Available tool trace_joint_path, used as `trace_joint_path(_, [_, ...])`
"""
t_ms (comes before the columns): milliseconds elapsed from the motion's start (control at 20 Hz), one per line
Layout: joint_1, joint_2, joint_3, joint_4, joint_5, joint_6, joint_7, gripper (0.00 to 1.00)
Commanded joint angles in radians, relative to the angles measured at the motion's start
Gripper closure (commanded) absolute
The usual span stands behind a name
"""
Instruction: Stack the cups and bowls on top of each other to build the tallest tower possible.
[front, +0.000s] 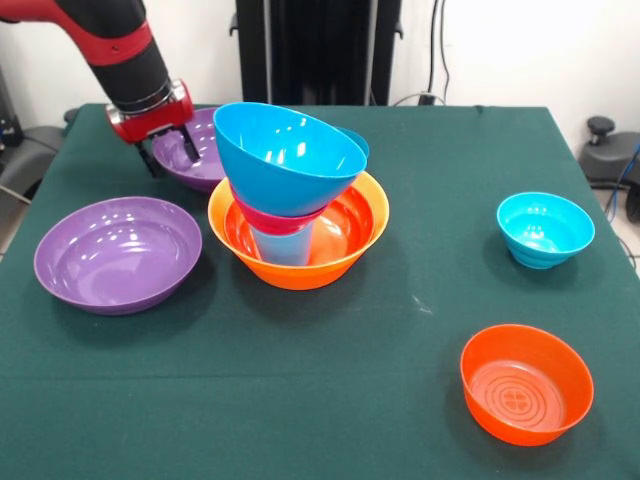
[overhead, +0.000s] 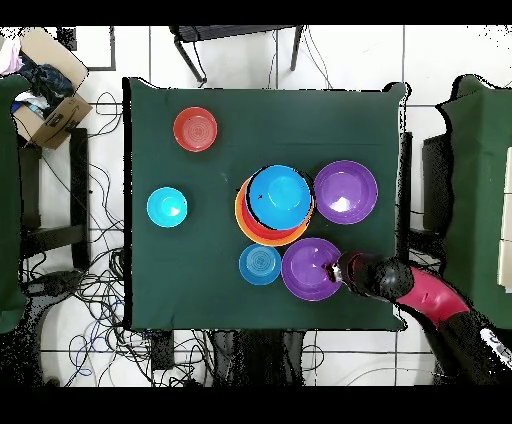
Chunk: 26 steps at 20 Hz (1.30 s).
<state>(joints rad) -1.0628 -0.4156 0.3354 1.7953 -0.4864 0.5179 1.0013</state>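
Green cloth covers the table (front: 330, 400), with white walls and cables beyond it. Nearest the front camera, toward the right, sits a red-orange bowl (front: 526, 382), upright and alone. Behind it and a little further right stands a small cyan bowl (front: 545, 229), well apart from everything else. On the left side a wide purple bowl (front: 118, 253) lies upright on the cloth, just beside the tower (front: 296, 195).

At the middle of the table the tower rises from a big orange bowl (front: 345, 245). Inside that bowl a light blue cup (front: 282, 245) stands mouth up, with a magenta bowl (front: 275, 218) sitting on it and a large blue bowl (front: 288, 155) on top. The blue bowl tilts so that its opening faces the front camera and leans to one side.

Further back on the left, a second purple bowl (front: 200, 155) rests partly hidden behind the tower. The gripper (front: 169, 146) hangs at that bowl's rim, its two dark fingers (front: 188, 141) spread apart with one inside the bowl and the other outside it, though whether they touch the rim cannot be told. The red and black arm (front: 120, 50) comes in from the upper left.

From overhead, another blue bowl (overhead: 260, 264) shows just beside the second purple bowl, touching or nearly touching it; in the front view only its rim peeks out behind the tower
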Motion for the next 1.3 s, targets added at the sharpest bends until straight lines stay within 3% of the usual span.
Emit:
trace_joint_path(50, [0.017,0.051,0.019,-0.103,-0.074,-0.045,0.018,0.00])
trace_joint_path(350, [-0.007,0.052,0.046,-0.082,-0.078,-0.056,-0.003,0.00])
trace_joint_path(400, [0.006,0.047,0.029,-0.088,-0.084,-0.033,-0.004,1.00])
trace_joint_path(500, [-0.014,0.036,0.050,-0.069,-0.064,-0.053,0.010,1.00])
trace_joint_path(600, [-0.016,0.008,0.063,-0.063,-0.080,-0.019,-0.039,1.00])
trace_joint_path(800, [0.003,-0.065,0.029,-0.057,-0.103,0.032,-0.046,1.00])
trace_joint_path(1300, [0.011,-0.208,0.030,-0.037,-0.078,0.190,-0.089,1.00])
